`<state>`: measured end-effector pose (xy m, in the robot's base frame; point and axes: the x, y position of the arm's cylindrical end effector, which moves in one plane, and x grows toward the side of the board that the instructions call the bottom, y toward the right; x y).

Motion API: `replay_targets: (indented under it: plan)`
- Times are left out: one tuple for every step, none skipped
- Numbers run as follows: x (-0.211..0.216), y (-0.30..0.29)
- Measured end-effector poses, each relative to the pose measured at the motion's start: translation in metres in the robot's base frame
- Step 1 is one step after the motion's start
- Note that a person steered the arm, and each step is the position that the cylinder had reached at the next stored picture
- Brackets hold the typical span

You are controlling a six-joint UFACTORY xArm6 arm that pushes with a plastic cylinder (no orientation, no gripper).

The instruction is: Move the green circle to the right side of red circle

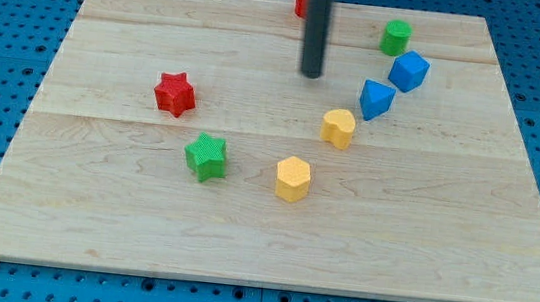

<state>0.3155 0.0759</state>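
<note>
The green circle (396, 37) stands near the view's top right on the wooden board (93, 213). The red circle (302, 2) is at the view's top centre, mostly hidden behind the dark rod. My tip (311, 75) rests on the board below the red circle and to the left of the green circle, touching neither.
A blue cube (409, 71) and a blue triangular block (375, 99) lie just below the green circle. A yellow heart (338, 128), a yellow hexagon (292, 179), a green star (206, 156) and a red star (174, 94) lie across the middle.
</note>
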Motion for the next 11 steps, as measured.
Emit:
replay_targets:
  plan:
    - [-0.047,0.054]
    - [-0.048,0.095]
    - [-0.054,0.096]
    - [-0.055,0.107]
    - [-0.055,0.165]
    - [-0.065,0.191]
    - [-0.082,0.125]
    - [-0.082,0.020]
    - [-0.082,-0.016]
    - [-0.082,0.040]
    - [-0.092,0.085]
